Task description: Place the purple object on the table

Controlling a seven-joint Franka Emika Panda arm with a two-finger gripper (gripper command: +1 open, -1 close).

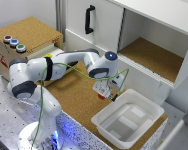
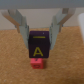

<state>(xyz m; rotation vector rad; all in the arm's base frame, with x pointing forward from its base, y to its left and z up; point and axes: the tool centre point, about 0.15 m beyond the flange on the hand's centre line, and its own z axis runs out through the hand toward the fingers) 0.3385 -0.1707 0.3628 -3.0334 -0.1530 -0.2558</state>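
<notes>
Cork-covered worktop [image 1: 76, 102] with a perforated metal edge, backed by a white cupboard [image 1: 144, 35] that has a black door handle and an open cork-lined shelf. At the exterior view's left sits a cork-topped box [image 1: 29, 35] with three coloured buttons. At the exterior view's lower right, a white plastic tub [image 1: 129, 120] rests on the worktop, apparently empty.

The white Panda arm [image 1: 49, 70] reaches from its base at the exterior view's lower left toward the middle of the worktop, green cable trailing along it. The claw [image 2: 38, 40] sits well above the cork, near the tub's corner.

Wrist view: the two grey fingers [image 2: 21, 28] splay wide at the root and converge on the purple block [image 2: 38, 46], a small dark, matte, square-edged piece with a yellow "A" on its face. It lies directly between the fingertips, roughly centred. Claw looks clenched on it, pads against both side faces.

Well below the block is a small red cube [image 2: 37, 62]. It appears to sit on the cork.

Judgement: the move turns on vertical clearance, meaning block kept clear of the red cube below.
</notes>
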